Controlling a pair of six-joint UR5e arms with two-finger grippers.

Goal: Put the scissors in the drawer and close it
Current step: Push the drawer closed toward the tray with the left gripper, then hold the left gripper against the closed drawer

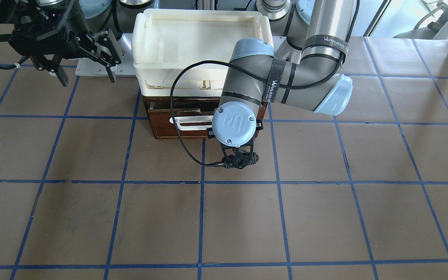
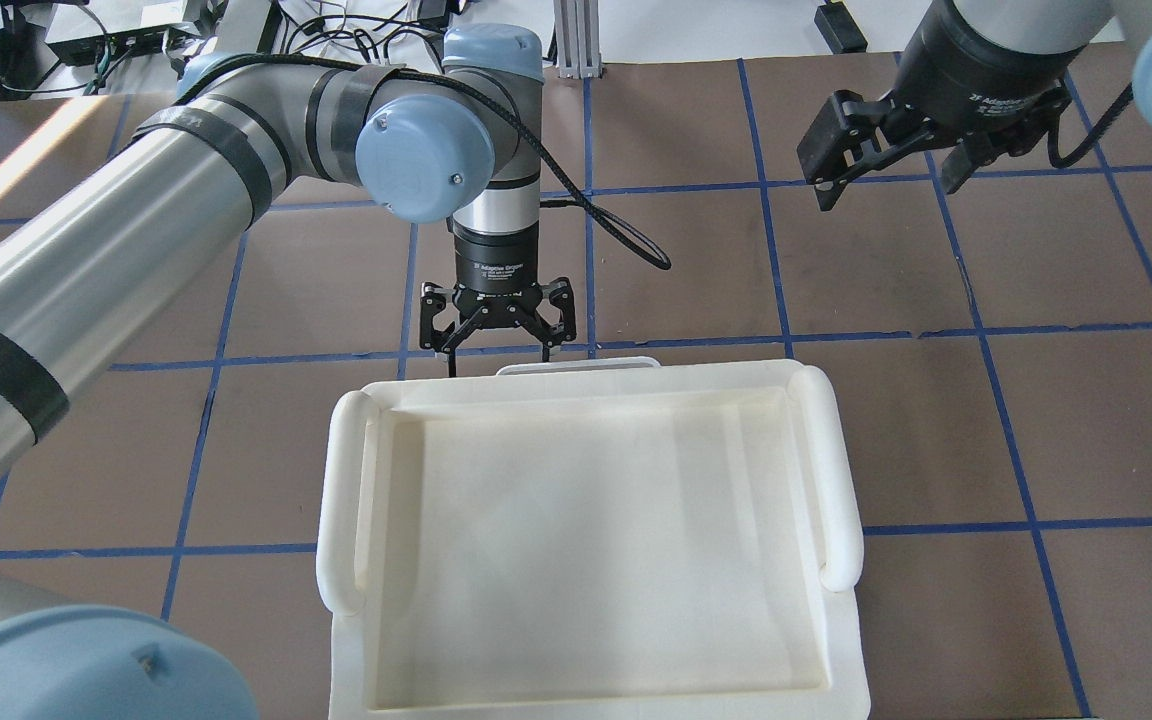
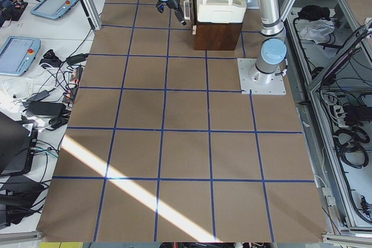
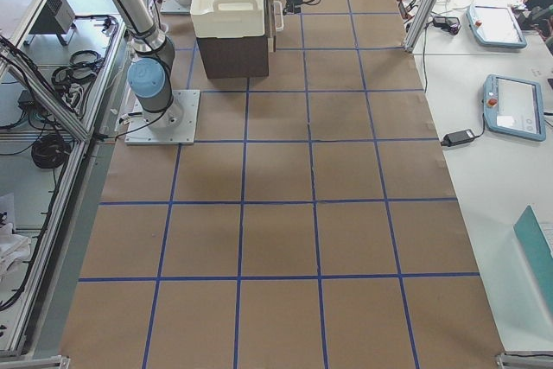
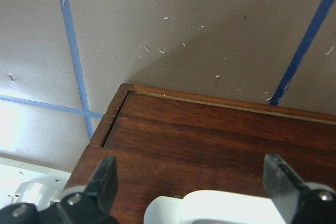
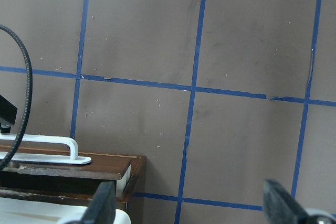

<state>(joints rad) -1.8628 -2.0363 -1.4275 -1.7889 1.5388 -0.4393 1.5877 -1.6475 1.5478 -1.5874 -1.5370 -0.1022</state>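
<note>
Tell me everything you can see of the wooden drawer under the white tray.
The dark reddish-brown wooden drawer has a glossy front, a chipped top edge and a white bar handle. It sits under the white plastic tray, pushed in or nearly so; its inside is hidden. The open left gripper faces its front, fingers spread at the handle; contact is unclear.

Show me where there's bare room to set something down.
Bare: the taped table forward of the drawer, and inside the white tray on top. Crowded: the drawer front, where the left gripper hangs at the handle; the right gripper hovers beside the tray.
</note>
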